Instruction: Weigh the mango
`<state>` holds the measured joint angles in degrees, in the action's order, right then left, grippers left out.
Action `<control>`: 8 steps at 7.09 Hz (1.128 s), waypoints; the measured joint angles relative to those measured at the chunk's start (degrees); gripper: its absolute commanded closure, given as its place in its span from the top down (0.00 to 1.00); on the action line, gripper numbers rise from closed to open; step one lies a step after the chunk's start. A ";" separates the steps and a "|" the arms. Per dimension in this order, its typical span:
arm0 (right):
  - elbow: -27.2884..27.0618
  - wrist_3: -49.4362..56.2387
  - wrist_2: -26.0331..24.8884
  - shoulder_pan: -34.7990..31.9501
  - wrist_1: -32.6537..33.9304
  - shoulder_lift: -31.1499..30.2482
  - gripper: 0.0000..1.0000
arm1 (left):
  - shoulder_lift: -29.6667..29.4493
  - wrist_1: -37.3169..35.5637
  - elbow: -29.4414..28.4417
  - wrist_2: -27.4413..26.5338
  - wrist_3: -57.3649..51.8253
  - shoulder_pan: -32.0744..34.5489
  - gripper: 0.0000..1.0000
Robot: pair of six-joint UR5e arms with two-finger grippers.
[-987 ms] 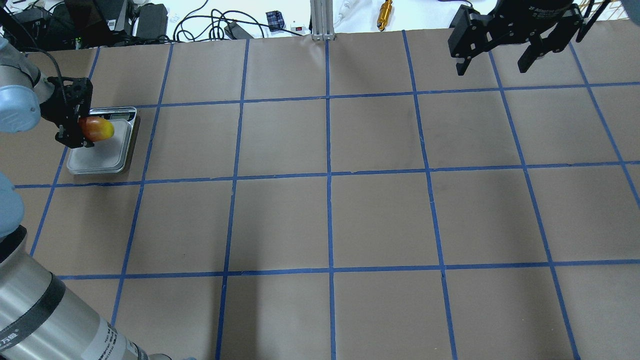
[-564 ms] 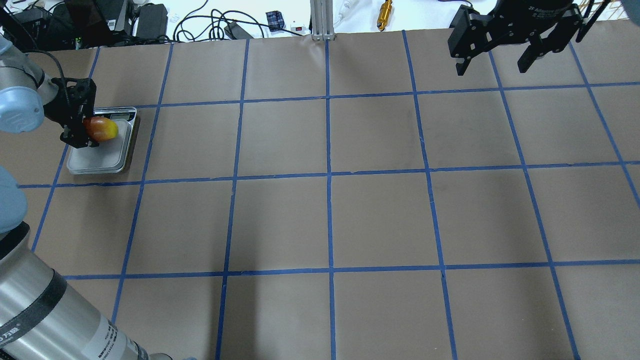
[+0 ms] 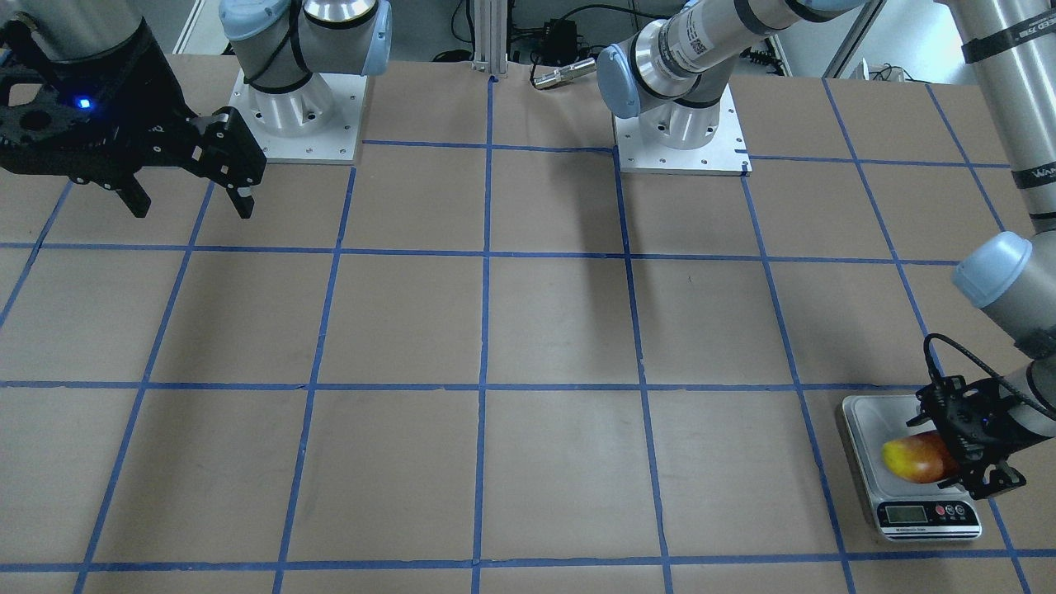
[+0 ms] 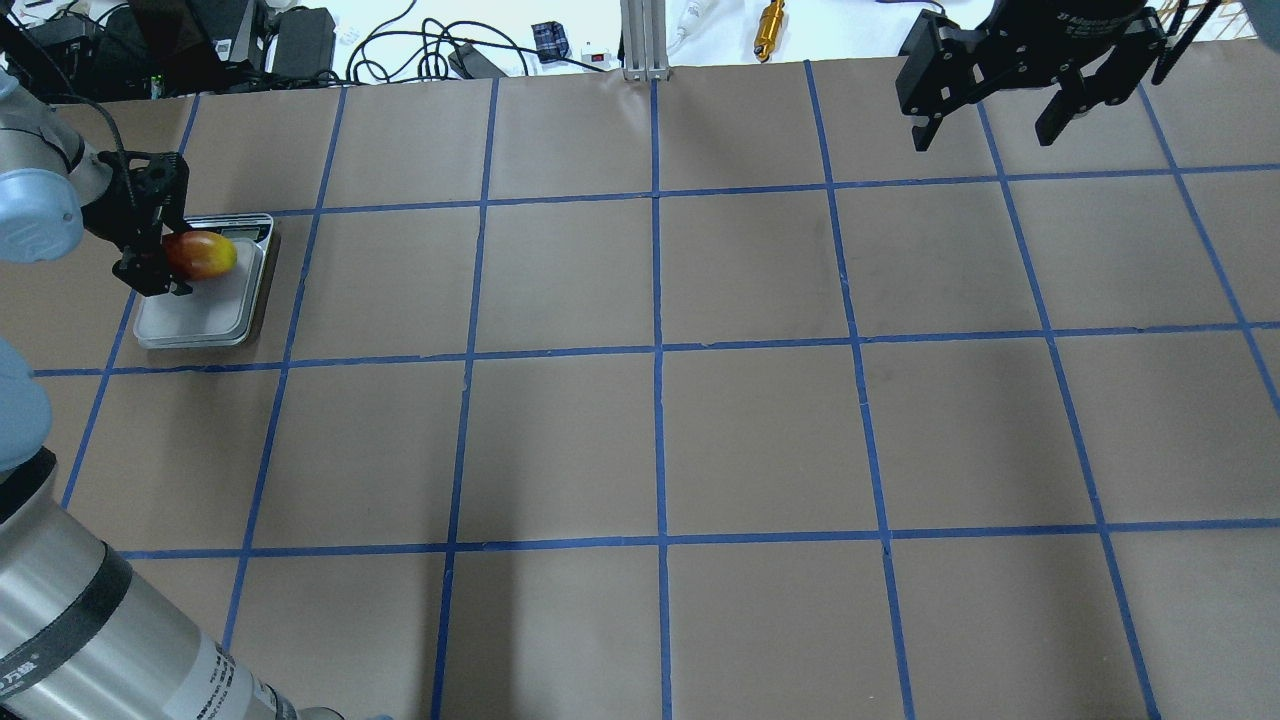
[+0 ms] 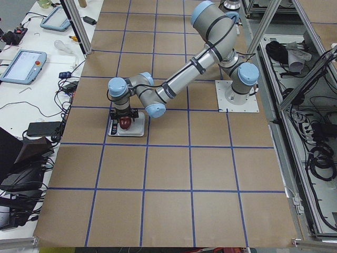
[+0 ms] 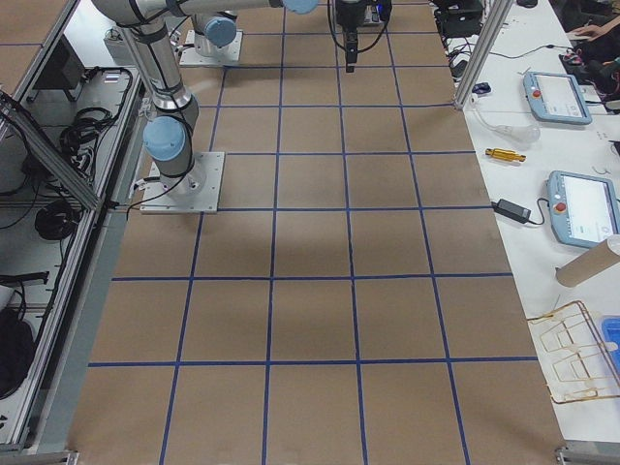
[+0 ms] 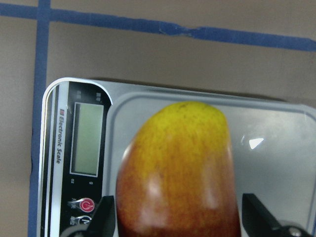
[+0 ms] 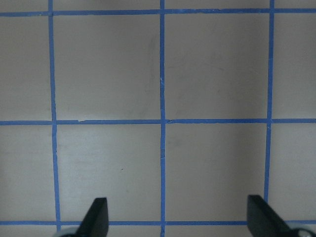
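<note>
The mango (image 4: 200, 255), yellow at its outer end and red-orange toward the gripper, lies between the fingers of my left gripper (image 4: 172, 255) over the silver scale (image 4: 195, 315) at the table's far left. In the left wrist view the mango (image 7: 177, 173) sits between the open fingers (image 7: 106, 217), which no longer grip it. I cannot tell whether it rests on the platform. In the front view the mango (image 3: 914, 459) sits over the scale (image 3: 866, 421). My right gripper (image 4: 983, 138) is open and empty, high on the right.
The scale's display (image 7: 85, 139) shows no readable digits. Beyond the table's far edge are an aluminium post (image 4: 640, 40), a brass cylinder (image 4: 770, 25) and cables. The arm bases (image 3: 681, 132) stand at the robot's side.
My left gripper has opened and shifted slightly over the scale, a little toward its display end. The right arm has not moved.
</note>
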<state>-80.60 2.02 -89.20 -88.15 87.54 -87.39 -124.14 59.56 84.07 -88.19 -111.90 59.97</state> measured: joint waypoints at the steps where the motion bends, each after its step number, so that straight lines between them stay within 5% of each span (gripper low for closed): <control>1: 0.00 0.00 -0.01 0.01 0.00 0.01 1.00 | 2.45 1.99 0.14 -0.12 1.34 0.25 0.91; 8: 0.00 0.00 0.07 0.00 0.00 -0.06 1.00 | 31.21 30.61 1.01 -0.95 29.76 0.55 0.97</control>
<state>-80.60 2.02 -89.13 -88.15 87.54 -87.45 -92.93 90.17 85.08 -89.14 -82.14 60.52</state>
